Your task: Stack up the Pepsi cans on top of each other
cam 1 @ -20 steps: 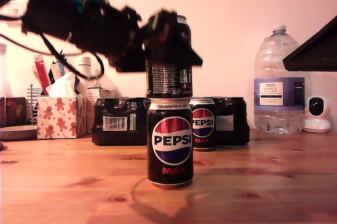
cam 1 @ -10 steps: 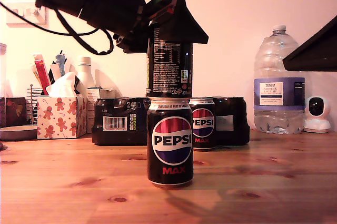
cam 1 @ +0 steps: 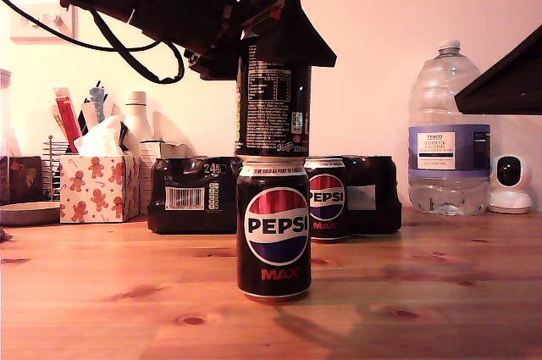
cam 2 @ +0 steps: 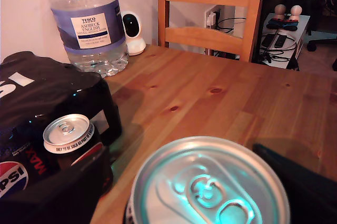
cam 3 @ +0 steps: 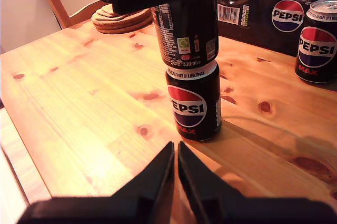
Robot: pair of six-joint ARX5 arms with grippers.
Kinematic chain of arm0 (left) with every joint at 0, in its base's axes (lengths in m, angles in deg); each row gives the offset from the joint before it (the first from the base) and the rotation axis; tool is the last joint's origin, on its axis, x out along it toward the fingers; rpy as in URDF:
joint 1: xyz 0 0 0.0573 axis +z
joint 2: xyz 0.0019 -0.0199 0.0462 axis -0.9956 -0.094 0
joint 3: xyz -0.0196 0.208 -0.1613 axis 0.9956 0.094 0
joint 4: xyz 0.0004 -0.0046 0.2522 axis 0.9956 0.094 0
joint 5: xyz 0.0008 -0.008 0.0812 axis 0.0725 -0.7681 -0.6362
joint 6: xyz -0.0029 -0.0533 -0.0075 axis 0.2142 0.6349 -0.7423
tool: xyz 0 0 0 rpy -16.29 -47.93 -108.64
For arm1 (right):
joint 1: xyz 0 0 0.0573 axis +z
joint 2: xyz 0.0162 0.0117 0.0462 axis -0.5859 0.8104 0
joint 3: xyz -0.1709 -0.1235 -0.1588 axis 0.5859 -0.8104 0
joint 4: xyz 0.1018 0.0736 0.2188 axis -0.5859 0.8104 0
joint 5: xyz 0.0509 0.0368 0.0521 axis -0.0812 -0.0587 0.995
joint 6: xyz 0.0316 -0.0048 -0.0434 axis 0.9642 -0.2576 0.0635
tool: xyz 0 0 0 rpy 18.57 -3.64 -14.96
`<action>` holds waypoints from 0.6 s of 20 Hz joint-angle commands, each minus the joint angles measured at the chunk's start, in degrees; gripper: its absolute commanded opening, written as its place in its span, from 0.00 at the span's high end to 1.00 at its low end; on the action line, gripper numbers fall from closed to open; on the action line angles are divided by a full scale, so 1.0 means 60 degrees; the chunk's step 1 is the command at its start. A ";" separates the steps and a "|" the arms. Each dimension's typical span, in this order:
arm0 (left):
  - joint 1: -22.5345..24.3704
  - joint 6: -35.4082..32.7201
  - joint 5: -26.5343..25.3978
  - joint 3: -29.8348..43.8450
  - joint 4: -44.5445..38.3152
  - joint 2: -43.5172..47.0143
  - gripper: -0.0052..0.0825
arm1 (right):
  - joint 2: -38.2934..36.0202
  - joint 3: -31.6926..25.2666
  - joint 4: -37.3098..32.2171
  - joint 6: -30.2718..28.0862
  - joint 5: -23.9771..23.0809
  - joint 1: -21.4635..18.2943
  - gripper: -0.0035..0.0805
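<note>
Two Pepsi cans stand stacked at mid-table: the lower can (cam 1: 273, 229) (cam 3: 193, 103) shows its logo, and the upper can (cam 1: 273, 97) (cam 3: 187, 31) sits upright on its rim, nutrition text outward. My first gripper (cam 1: 273, 45) is shut on the upper can near its top; that can's silver lid (cam 2: 208, 187) fills the first wrist view between dark fingers (cam 2: 303, 184). A third Pepsi can (cam 1: 326, 199) (cam 2: 68, 134) (cam 3: 316, 39) stands behind, against the multipack. My second gripper (cam 3: 175, 153) is shut and empty, low over the table short of the stack.
A black shrink-wrapped multipack (cam 1: 195, 195) lies behind the stack. A large water bottle (cam 1: 449, 135) and small white camera (cam 1: 510, 184) stand at the exterior view's right, a tissue box (cam 1: 97, 186) at its left. A dark arm part (cam 1: 504, 80) juts in from the right.
A second ago the first gripper was blurred in motion with the can; it has steadied and rotated over the can's top. The upper can now rests square on the lower one.
</note>
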State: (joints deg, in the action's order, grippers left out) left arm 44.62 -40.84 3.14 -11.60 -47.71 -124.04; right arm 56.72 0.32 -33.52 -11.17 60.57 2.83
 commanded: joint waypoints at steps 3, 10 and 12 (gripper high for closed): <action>0.0011 -0.0040 0.0025 -0.0175 -0.0091 0.0663 0.05 | 0.0015 -0.0164 -0.0069 0.0007 0.0011 -0.0022 0.97; 0.0022 -0.0047 0.0000 -0.0178 -0.0080 0.1333 0.05 | 0.0015 -0.0164 -0.0109 -0.0127 -0.0138 -0.0025 0.97; 0.0022 -0.0080 -0.0004 -0.0182 0.0095 0.1665 0.07 | 0.0029 -0.0164 -0.0251 -0.0557 -0.0951 -0.0036 0.97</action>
State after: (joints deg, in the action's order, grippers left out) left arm 44.62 -40.98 3.10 -12.19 -46.77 -116.19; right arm 56.72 0.32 -34.20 -12.24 56.07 2.83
